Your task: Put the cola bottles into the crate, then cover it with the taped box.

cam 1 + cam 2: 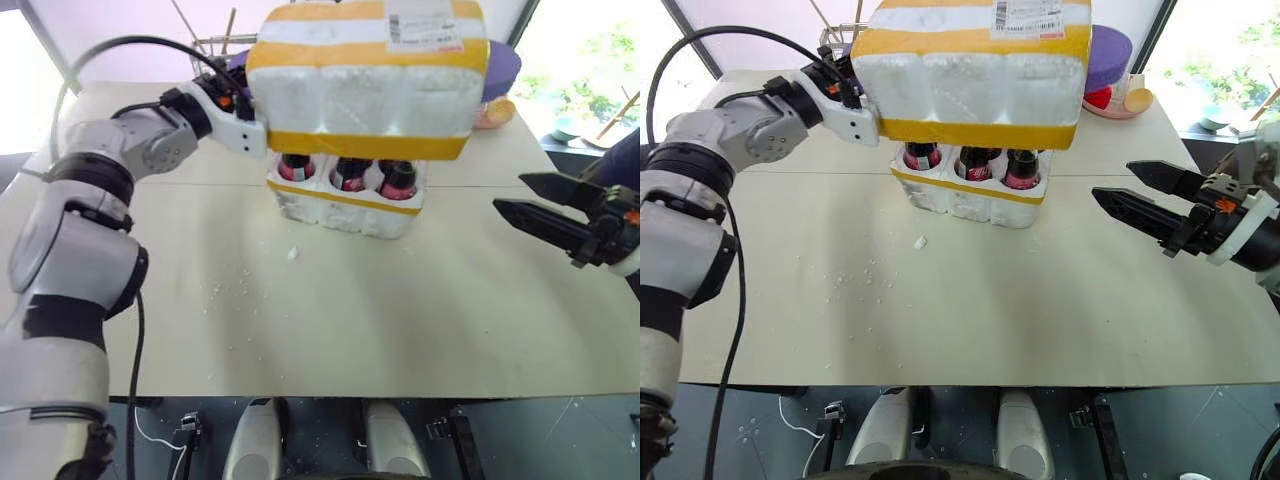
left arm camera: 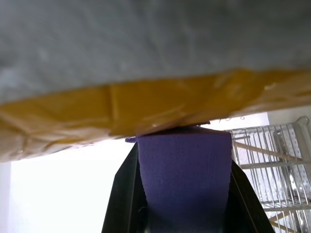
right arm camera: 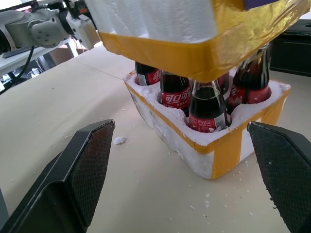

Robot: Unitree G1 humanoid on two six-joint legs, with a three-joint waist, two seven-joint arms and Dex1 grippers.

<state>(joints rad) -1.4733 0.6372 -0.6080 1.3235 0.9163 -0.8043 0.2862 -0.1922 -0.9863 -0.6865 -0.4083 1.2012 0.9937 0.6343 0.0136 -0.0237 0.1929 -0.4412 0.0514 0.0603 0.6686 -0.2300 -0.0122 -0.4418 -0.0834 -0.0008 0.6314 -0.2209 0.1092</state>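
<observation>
upper centre, the left gripper (image 1: 250, 125) is clamped on the grainy styrofoam taped box (image 1: 365, 85), held over glossy glass cola bottles (image 3: 206, 104) in the holed crate (image 1: 345, 205). right gripper (image 1: 1130, 195) gapes at right.

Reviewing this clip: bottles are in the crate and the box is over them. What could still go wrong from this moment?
The taped box hangs tilted over the crate, held at one side only by the left pincer, so it might swing or slip. Its lower rim sits close to the cola bottles; lowered off line, it could catch their necks and jam or tip them. The right pincer stands open and apart, giving no support.
</observation>
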